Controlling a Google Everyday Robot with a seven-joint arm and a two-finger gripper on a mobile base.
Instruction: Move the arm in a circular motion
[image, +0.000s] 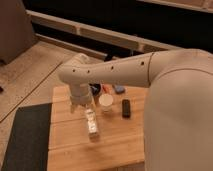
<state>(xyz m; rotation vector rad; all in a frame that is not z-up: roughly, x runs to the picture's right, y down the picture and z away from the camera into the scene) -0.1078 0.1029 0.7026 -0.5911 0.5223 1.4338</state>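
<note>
Speckled floor (30, 75) runs off to the left and a dark wall with pale ledges closes the back; in the middle stands a slatted wooden table (120, 150), with a dark mat (25, 137) on the floor along its left edge. From the right reaches the arm (120, 72), its long axis lying roughly left to right above the table's far half, then bending downward at the rounded joint over the left part of the boards. Below that bend hangs the gripper (91, 121), low over the table left of centre; it is partly open. Just to its right stands a white cup (106, 102), farther right a black oblong (126, 108), and behind, under the arm, a few small dark and blue things (too blurred to name). For a circle, I judge the open room lies leftward and toward the near edge; the cup side is the tight one, so the sweep there wants height
</note>
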